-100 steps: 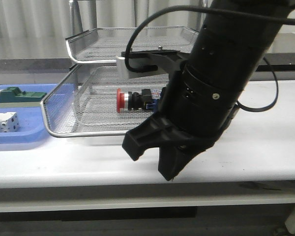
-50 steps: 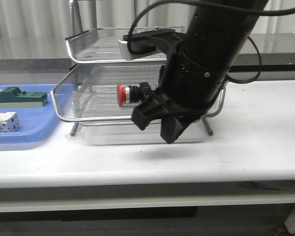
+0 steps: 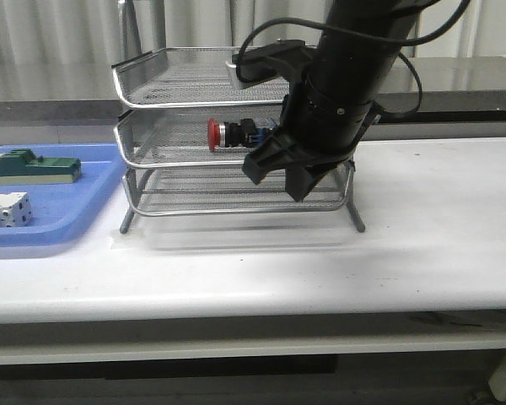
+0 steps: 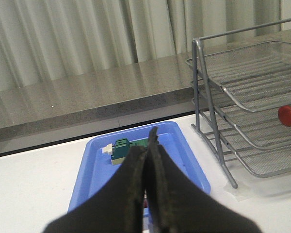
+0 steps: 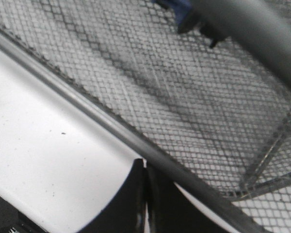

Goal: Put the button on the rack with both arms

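The rack (image 3: 236,135) is a stiff three-tier stand of silver wire mesh. My right gripper (image 3: 288,173) hangs at its front, fingers pressed together on nothing; my left gripper (image 4: 146,184) is likewise closed and empty, short of the blue tray (image 4: 94,165). The button (image 3: 234,133) lies in the middle tray: small, light, rigid (I judge), red-capped, best pinched across its black body.
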Tool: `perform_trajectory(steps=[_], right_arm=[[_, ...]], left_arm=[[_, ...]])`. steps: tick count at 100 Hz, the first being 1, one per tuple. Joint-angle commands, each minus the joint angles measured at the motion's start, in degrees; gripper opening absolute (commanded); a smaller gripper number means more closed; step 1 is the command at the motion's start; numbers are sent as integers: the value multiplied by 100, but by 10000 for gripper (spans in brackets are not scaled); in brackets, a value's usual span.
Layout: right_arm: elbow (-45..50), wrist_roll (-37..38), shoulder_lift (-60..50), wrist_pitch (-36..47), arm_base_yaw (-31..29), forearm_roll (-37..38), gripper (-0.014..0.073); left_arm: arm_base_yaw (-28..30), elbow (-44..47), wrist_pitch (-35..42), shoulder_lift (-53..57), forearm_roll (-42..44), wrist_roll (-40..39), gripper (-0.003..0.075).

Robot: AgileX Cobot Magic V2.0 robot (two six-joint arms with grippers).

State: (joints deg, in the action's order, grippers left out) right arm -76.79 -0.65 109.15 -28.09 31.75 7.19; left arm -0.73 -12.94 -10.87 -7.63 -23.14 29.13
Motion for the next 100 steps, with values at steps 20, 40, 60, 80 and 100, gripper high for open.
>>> perform_trajectory(steps=[20, 40, 60, 80, 100], right_arm=[[-396, -45, -307, 109, -56, 172, -65], [-396, -45, -386, -560, -56, -25, -65], [-303, -45, -852, -790, -56, -20, -65], [78, -45, -1602, -824, -189, 116, -65], [825, 207, -2521, -545, -803, 116, -65]], left_arm=[[5, -157, 480, -62, -85, -49, -20], [5, -157, 480, -62, -85, -49, -20], [5, -157, 480, -62, -85, -49, -20], [5, -157, 480, -62, -85, -49, -20], [5, -157, 480, -62, -85, -49, -20]])
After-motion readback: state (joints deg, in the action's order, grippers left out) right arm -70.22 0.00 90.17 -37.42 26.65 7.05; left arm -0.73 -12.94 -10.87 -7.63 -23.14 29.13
